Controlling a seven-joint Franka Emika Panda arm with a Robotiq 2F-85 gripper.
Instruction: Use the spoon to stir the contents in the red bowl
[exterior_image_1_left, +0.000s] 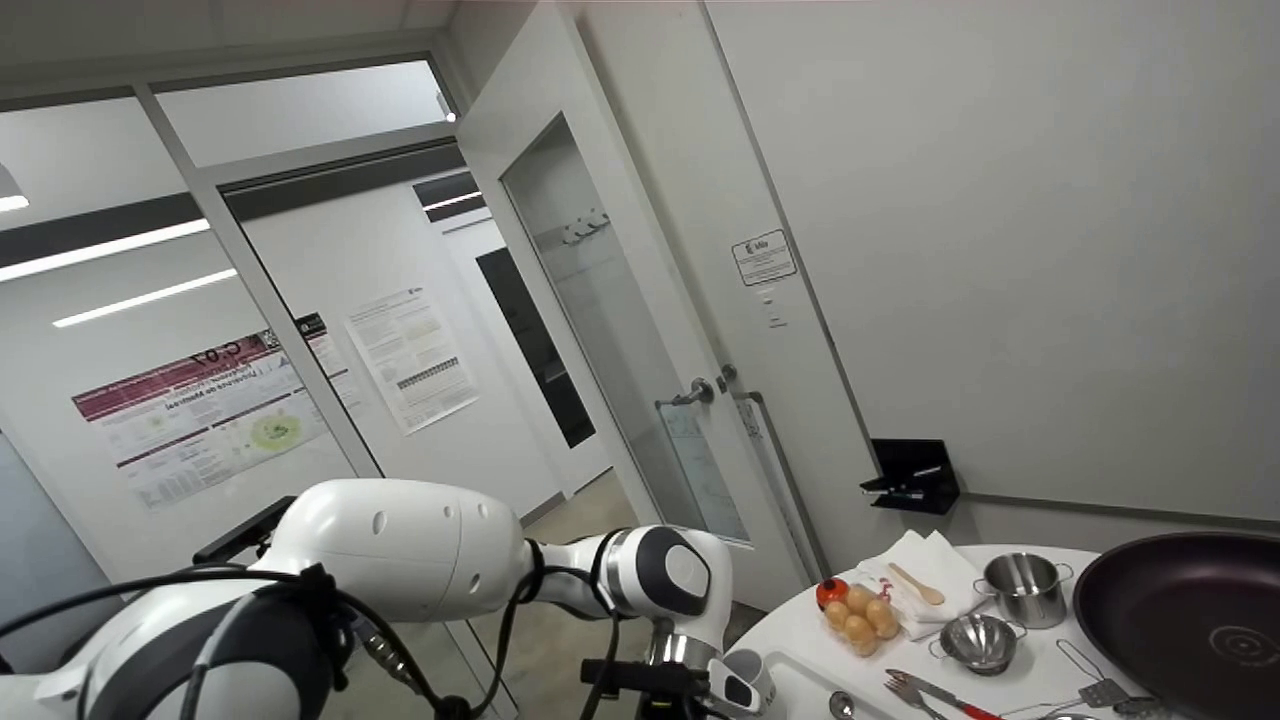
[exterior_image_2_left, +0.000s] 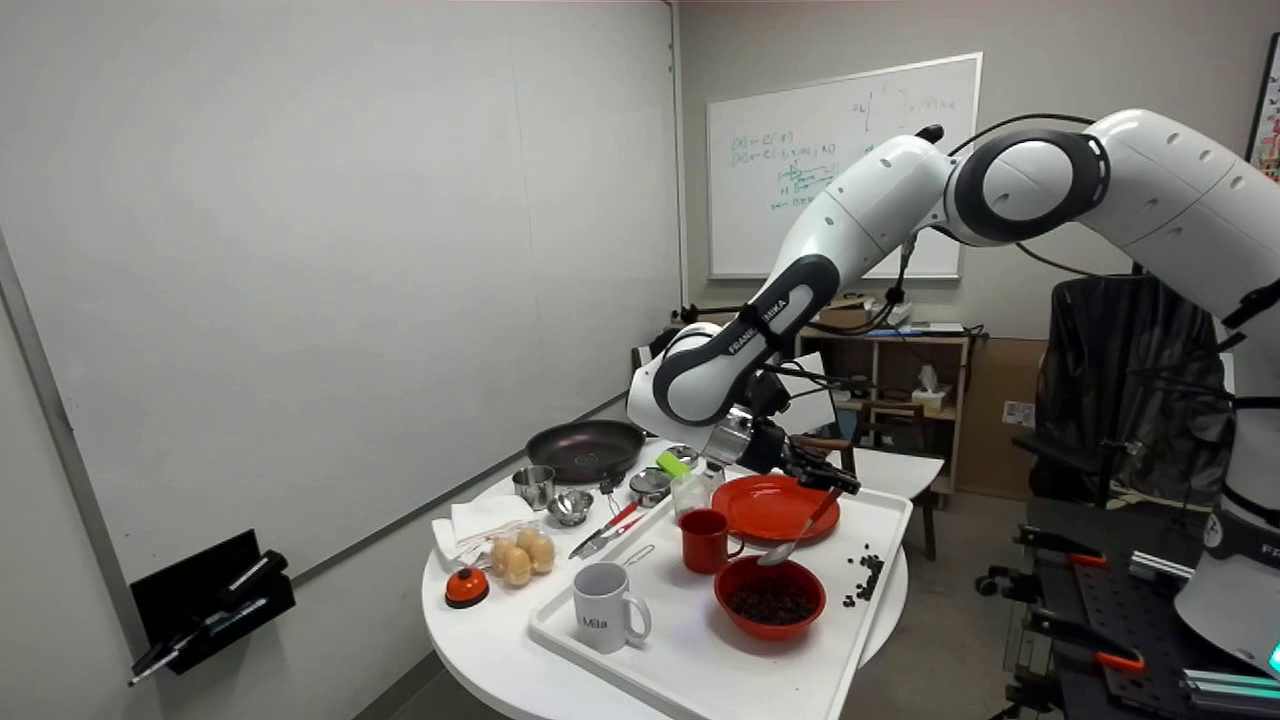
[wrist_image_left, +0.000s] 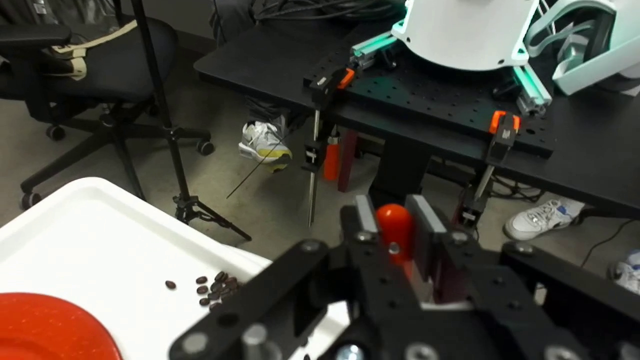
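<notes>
Two fingers (wrist_image_left: 367, 216) of our gripper (wrist_image_left: 396, 219) clamp the spoon (exterior_image_2_left: 785, 549), which overlaps the red bowl (exterior_image_2_left: 772, 630) at twelve o'clock in an exterior view.

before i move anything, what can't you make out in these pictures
Spoon, wrist view: lower end hidden behind the pincer.
Red plate, wrist view: cut off by left and bottom edges.
Frying pan, in an exterior view: cut off by right edge.
Contents of the red bowl, in an exterior view: too small to tell apart.

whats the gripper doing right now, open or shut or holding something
Gripper: closed, holding the red-handled spoon.
</notes>
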